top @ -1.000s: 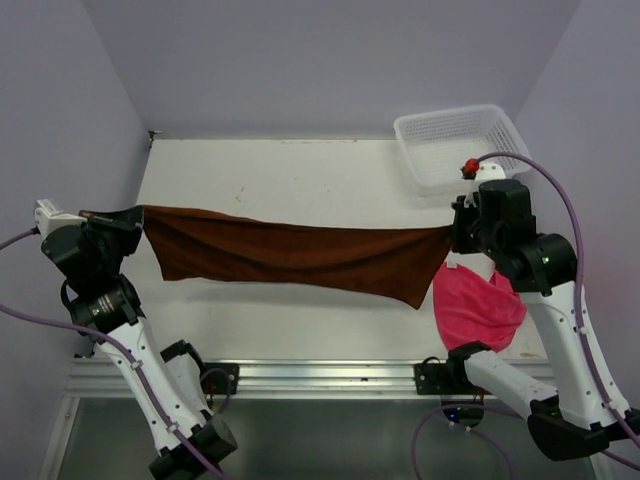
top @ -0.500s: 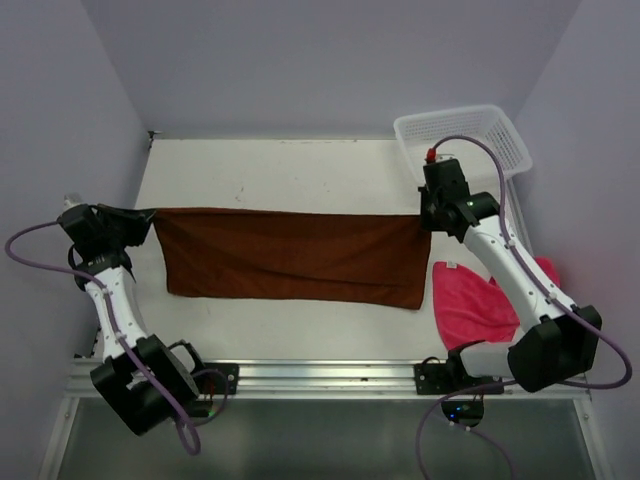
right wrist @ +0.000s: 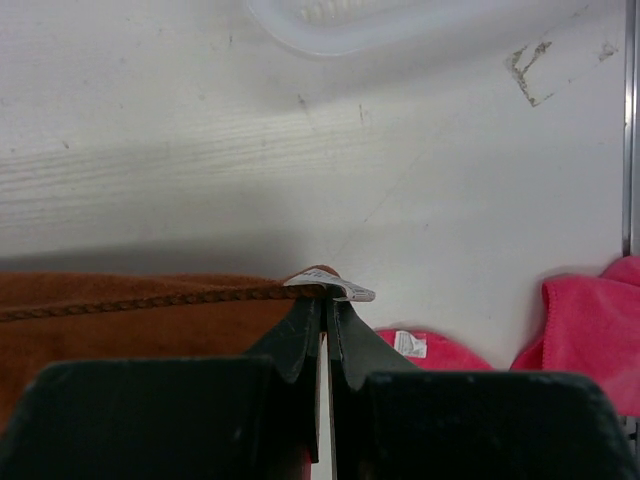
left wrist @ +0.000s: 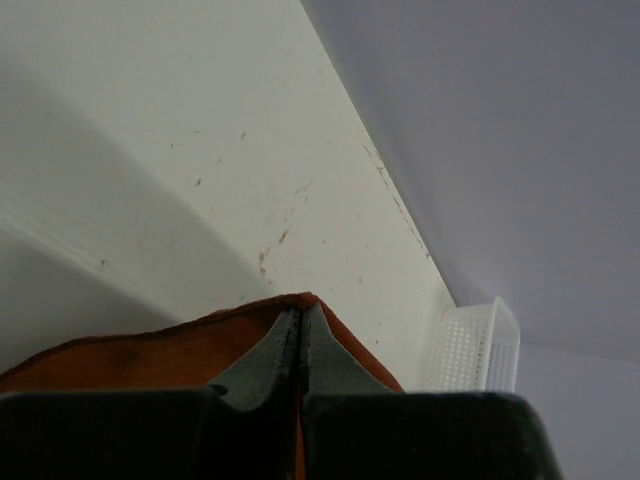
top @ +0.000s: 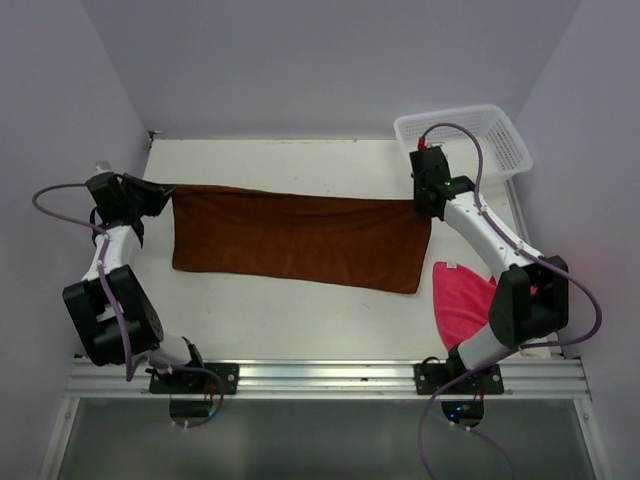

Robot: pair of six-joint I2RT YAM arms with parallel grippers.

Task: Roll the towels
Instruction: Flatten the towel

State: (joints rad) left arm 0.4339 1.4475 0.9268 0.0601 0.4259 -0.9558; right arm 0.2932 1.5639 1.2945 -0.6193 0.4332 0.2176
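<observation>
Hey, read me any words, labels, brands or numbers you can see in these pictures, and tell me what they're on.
No text can be read anywhere.
White corner tag on the rust-brown towel: too blurred to read.
White care tag on the pink towel: too small to read.

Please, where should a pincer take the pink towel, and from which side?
Take the pink towel at its far corner, the pointed tip with the small white tag. That corner lies flat and free on the table, while the rest is partly hidden behind the right arm. Probably come straight down from above, jaws across the tip.
</observation>
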